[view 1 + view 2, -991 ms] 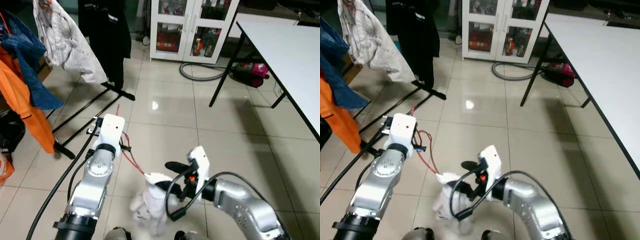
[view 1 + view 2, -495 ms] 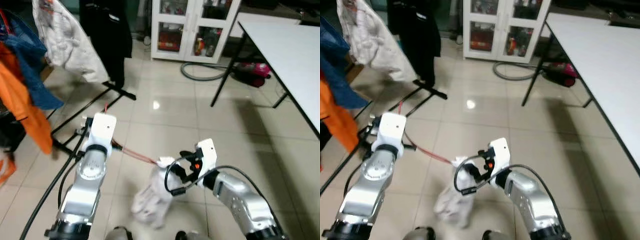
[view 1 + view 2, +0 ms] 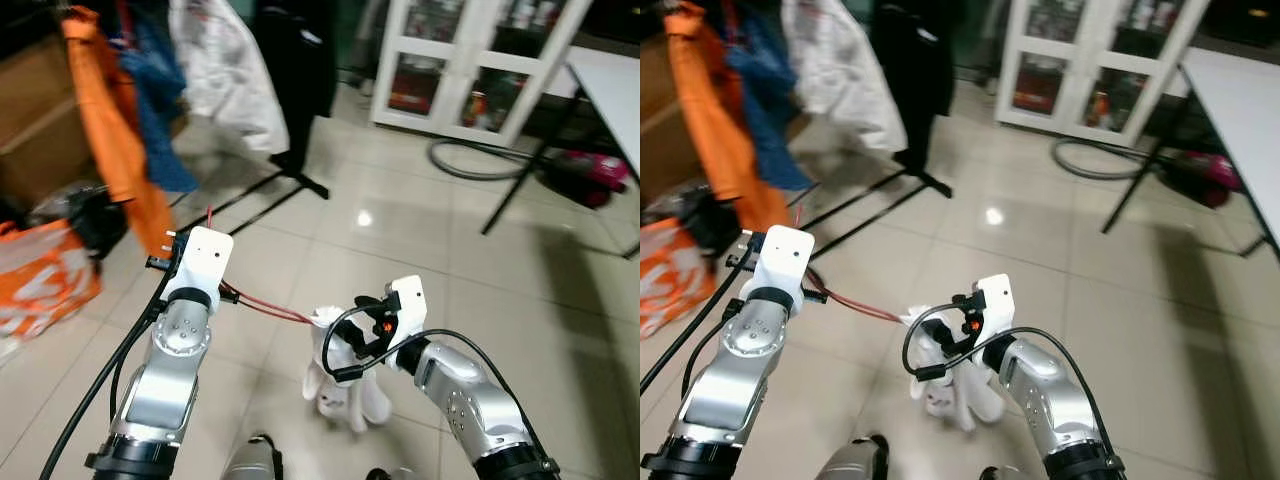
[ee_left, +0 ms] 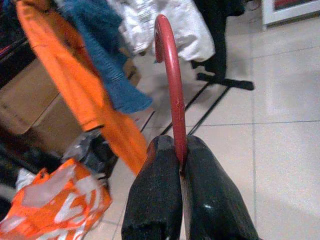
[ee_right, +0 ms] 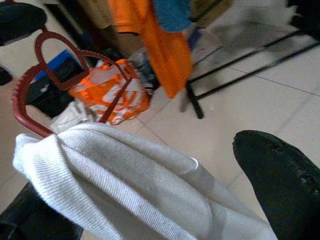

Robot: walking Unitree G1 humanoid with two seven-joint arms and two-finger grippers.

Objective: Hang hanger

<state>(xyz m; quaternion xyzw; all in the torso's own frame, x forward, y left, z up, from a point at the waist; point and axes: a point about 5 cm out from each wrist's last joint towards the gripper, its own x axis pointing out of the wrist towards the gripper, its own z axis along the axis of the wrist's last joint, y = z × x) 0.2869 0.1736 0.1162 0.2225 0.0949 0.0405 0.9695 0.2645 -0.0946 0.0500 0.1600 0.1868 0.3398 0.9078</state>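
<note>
In my left gripper I hold the thin red wire hanger by its neck, my two black fingers pressed tight on it from both sides, and its hook points up toward the clothes at the top of the left wrist view. In the left eye view this gripper is at the left of centre, and the red wire runs from it to the right, toward the middle of the frame. There a white knitted garment hangs from the hanger and drops down above the beige tiled floor. My right gripper is at this garment; in the right wrist view the white cloth lies between my two fingers, which stand wide apart, so I touch the cloth but I do not squeeze it. In the upper left of the left eye view an orange garment, a blue garment, a white jacket and a black garment hang on a black clothes rack. An orange and white plastic bag lies at the left edge, on the floor.
</note>
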